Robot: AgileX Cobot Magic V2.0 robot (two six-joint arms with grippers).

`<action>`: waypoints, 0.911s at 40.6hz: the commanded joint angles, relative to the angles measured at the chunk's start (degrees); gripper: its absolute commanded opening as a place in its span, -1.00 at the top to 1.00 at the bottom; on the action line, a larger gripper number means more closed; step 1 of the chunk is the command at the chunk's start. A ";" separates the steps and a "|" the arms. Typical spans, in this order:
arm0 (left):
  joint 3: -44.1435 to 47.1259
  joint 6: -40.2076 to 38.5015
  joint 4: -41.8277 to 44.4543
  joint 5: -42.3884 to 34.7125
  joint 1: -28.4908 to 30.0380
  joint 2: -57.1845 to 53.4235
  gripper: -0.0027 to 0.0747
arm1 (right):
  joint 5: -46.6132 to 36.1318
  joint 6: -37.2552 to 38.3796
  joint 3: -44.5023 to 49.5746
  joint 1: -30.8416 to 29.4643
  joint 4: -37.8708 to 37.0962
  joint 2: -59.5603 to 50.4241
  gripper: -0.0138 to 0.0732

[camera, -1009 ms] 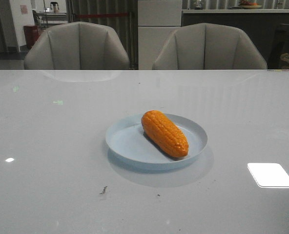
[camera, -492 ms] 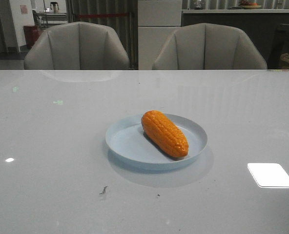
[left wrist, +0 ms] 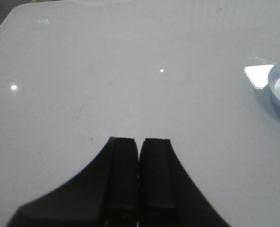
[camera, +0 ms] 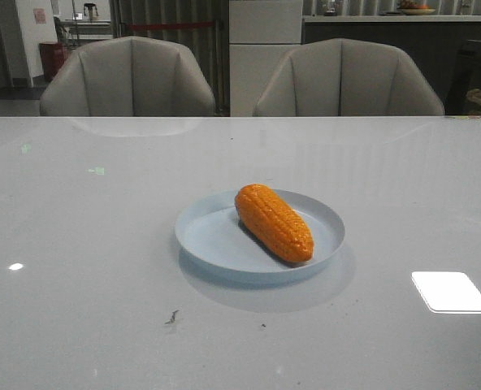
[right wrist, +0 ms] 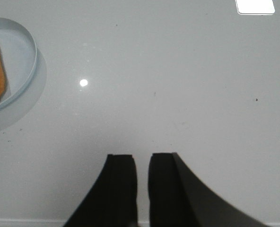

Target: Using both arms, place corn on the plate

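Neither arm shows in the front view; the wrist views catch only the black fingertips, and the plate (camera: 259, 236) is cut off at the frame edge in both. Corn (camera: 274, 222) lies diagonally on the plate, right of plate centre, unchanged from a second ago. Left gripper (left wrist: 139, 156) has fingers pressed together on nothing, well clear of the plate; right gripper (right wrist: 142, 172) shows a narrow gap, empty, also well clear.
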 commanded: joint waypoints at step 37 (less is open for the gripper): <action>12.75 -0.14 -0.62 -0.92 0.09 -19.39 0.69 | -4.02 -0.24 -1.49 -0.41 -0.42 0.07 0.55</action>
